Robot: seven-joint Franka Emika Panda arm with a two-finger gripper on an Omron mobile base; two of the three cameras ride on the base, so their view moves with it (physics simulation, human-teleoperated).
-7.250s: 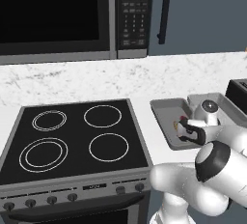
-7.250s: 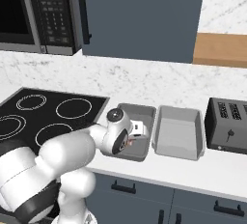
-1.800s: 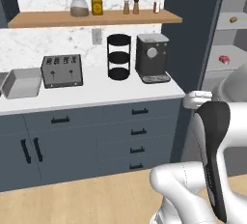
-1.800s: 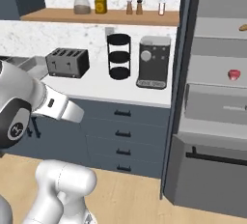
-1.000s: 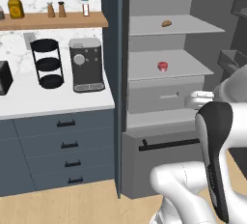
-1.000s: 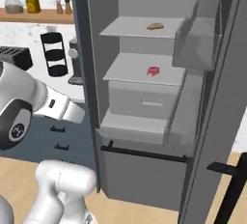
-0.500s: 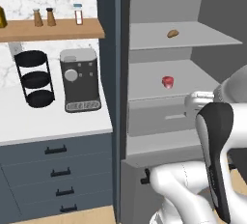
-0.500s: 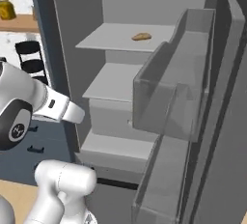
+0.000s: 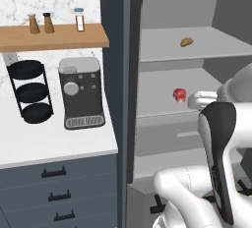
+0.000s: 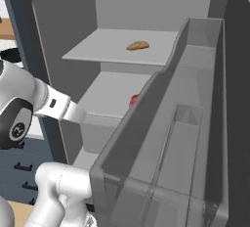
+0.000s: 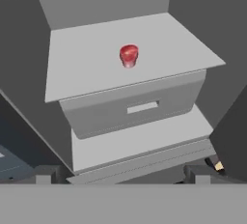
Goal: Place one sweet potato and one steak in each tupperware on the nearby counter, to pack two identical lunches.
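Dark finger tips poke up at the bottom corners of the hand view, the fingers (image 11: 123,175) spread wide with nothing between them. They point into an open fridge (image 9: 129,74), well short of its shelves. Straight ahead, on the middle shelf (image 11: 87,68), sits the red steak (image 11: 129,55), alone near the shelf's centre. Just below that shelf is a grey drawer (image 11: 137,108) with a pale slot handle, shut.

From the left base view the steak (image 9: 179,95) lies on the same shelf (image 9: 157,94), just left of the white arm (image 9: 216,138). 1 shelf higher (image 9: 197,45), a brown sweet potato (image 9: 186,42) rests toward the middle, apart from the walls. The right base view shows that potato (image 10: 137,46) on the upper shelf (image 10: 97,45), and the steak (image 10: 134,100) partly hidden behind the clear bins of the fridge door (image 10: 195,138), which stands swung open in the foreground.

Left of the fridge runs the white counter (image 9: 49,143) over blue-grey drawers. It carries a coffee machine (image 9: 81,93) and a black 3-tier rack (image 9: 30,92). Above them, a wooden wall shelf (image 9: 54,38) holds 3 small shakers (image 9: 78,19).
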